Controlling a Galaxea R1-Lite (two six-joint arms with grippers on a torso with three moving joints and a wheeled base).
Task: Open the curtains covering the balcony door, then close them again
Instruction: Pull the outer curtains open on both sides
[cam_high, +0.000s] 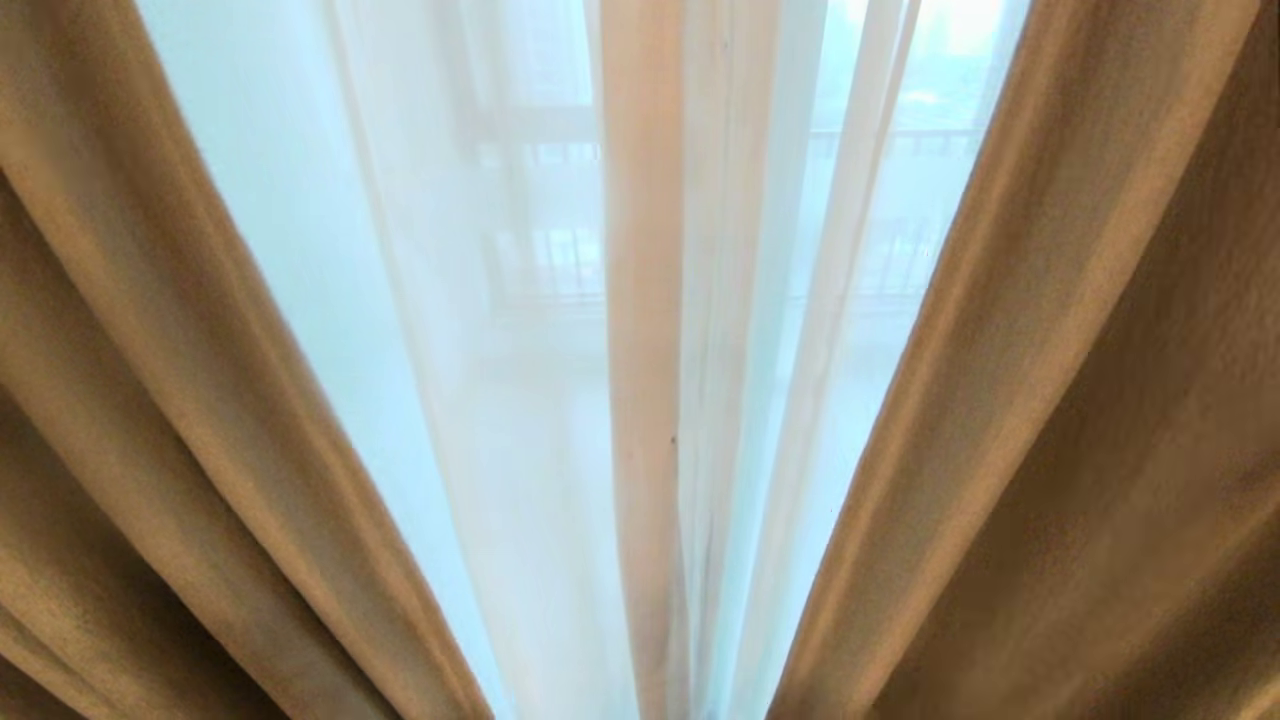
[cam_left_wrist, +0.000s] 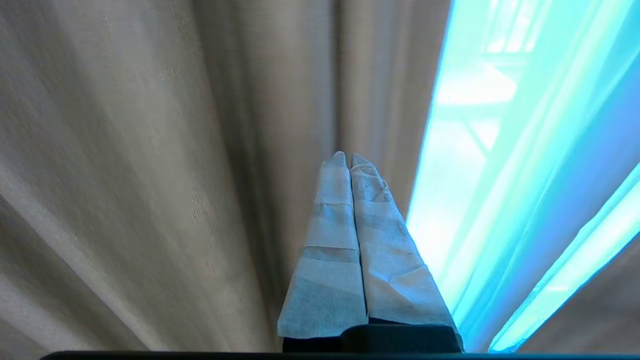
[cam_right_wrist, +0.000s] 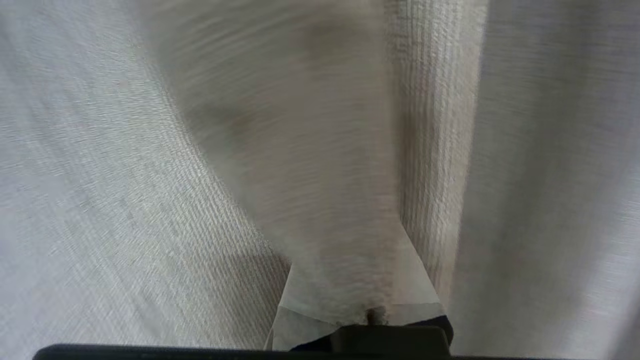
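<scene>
The thick beige curtains hang parted in the head view, one panel on the left (cam_high: 150, 400) and one on the right (cam_high: 1100, 420). Between them the sheer white curtain (cam_high: 520, 400) covers the gap, and the balcony door shows faintly through it. Neither arm shows in the head view. My left gripper (cam_left_wrist: 348, 159) is shut and holds nothing. Its taped fingers point at a fold of thick curtain (cam_left_wrist: 150, 175), with the lit sheer (cam_left_wrist: 500, 175) beside it. My right gripper (cam_right_wrist: 350, 260) is pressed into thick curtain (cam_right_wrist: 100, 175). A blurred fold lies over its fingers (cam_right_wrist: 310, 305) and hides the tips.
Faint railing bars (cam_high: 560, 260) show through the sheer fabric. Curtain folds fill every view on all sides; no floor, wall or furniture shows.
</scene>
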